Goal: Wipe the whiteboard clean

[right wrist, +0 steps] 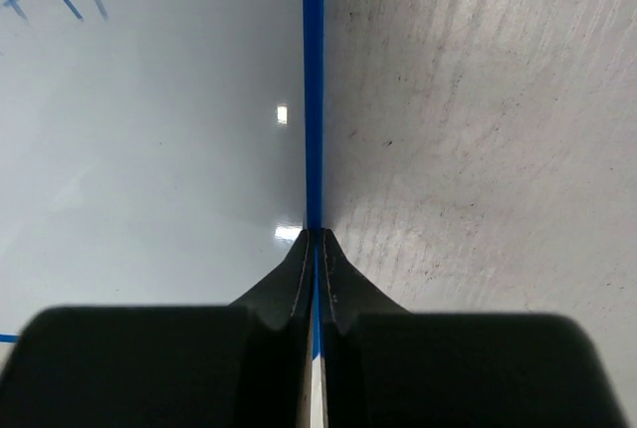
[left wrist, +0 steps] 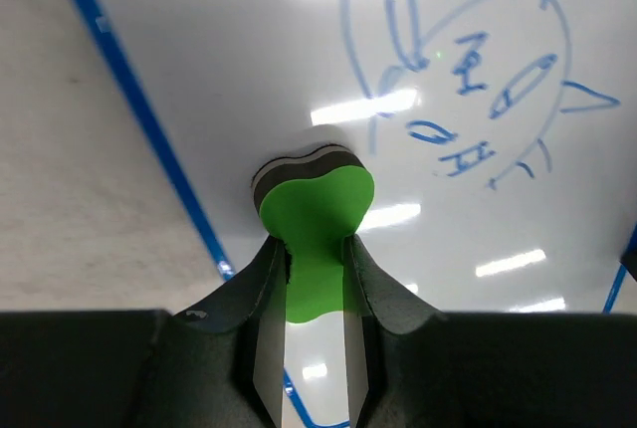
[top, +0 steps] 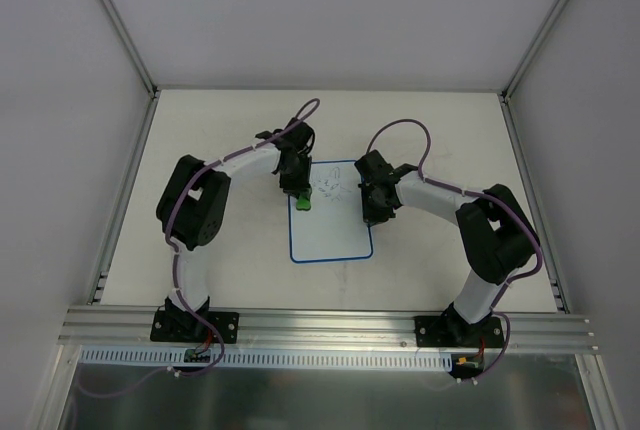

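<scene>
1. Whiteboard (top: 330, 235) lies flat at the middle of the table (top: 230, 140), its long sides running near to far, between the two arms.
2. Blue scribbles (top: 328, 185) sit on its far part; the left wrist view shows them as a rounded outline with small loops and strokes inside (left wrist: 478, 100). The near part of the board is bare white.
3. The left gripper (top: 300, 193) reaches in from the left over the board's far left corner. Its jaws are clamped on the narrow waist of a green bone-shaped block (left wrist: 317, 204), whose dark underside faces the board surface (left wrist: 249, 50).
4. The block stands just inside the blue rim (left wrist: 139, 109), left of the scribbles and not on them.
5. The right gripper (top: 370, 215) is at the board's right edge. Its jaws are drawn together to a thin slit (right wrist: 315, 244), with the tips right on the rim (right wrist: 313, 100).
6. Whether those tips pinch the rim or only press on it cannot be told.
</scene>
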{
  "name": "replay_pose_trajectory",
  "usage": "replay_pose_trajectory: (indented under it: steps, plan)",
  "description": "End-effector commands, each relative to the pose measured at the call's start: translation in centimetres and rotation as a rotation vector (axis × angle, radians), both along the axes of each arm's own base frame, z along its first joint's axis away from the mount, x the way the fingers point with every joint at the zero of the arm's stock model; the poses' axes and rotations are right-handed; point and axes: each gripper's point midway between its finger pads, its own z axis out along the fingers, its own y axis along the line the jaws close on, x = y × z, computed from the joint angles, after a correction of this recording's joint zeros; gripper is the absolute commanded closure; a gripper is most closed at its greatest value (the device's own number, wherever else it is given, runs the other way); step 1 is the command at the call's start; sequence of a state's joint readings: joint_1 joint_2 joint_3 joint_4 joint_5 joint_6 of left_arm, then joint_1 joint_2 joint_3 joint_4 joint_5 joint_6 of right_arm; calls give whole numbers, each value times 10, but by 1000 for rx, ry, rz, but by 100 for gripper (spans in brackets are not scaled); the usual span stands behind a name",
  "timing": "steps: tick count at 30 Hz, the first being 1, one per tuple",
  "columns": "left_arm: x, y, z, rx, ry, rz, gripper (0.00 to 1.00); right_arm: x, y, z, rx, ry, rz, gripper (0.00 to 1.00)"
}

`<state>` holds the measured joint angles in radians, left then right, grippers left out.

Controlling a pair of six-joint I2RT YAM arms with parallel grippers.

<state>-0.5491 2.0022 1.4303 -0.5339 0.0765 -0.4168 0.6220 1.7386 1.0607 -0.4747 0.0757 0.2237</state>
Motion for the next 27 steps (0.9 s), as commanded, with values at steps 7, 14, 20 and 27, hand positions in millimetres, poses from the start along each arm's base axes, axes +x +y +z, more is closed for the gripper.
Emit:
replay_pose_trajectory:
  steps: [7,14,20,27]
  plan:
    - [-4,70,-20,211,65,62,100,-7,-31,-13,-157,34,-2,100]
    - [17,42,1,104,20,21,100,-6,-28,-11,-148,31,8,100]
    - [17,-2,1,49,20,-76,100,-5,-27,-11,-144,31,15,100]
    - [-3,-54,-7,6,41,-194,100,-2,-23,-9,-133,29,27,100]
